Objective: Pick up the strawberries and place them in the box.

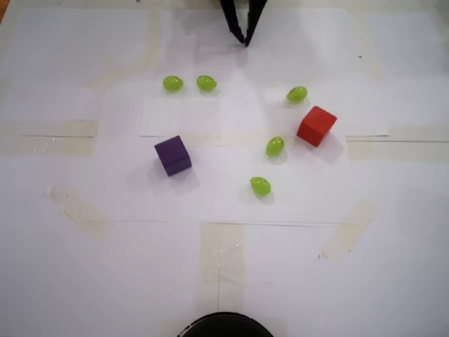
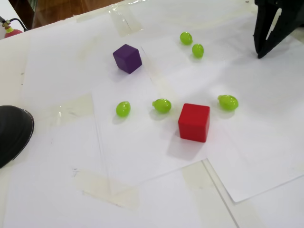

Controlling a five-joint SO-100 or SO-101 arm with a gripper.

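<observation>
I see the fingers (image 1: pixel 245 42) nearly closed, empty, at the worktop's (image 1: pixel 105 267) top edge. Red cube (image 1: pixel 316 126) sits beside a green grape (image 1: pixel 275 146).

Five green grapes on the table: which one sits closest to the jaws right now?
In the overhead view, the right one of the upper-left pair; it lies just below-left of the gripper. Its twin and the grape above the red cube are farther.

Overhead view of a white paper-covered table (image 1: pixel 105 281). The black gripper (image 1: pixel 245 42) enters at the top edge, its fingertips meeting at a point. Five green grapes lie scattered: two (image 1: pixel 172 83) (image 1: pixel 206 83) side by side upper left, three (image 1: pixel 297 93) (image 1: pixel 275 146) (image 1: pixel 260 186) near the red cube (image 1: pixel 316 126). A purple cube (image 1: pixel 172 155) sits left of centre.
</observation>
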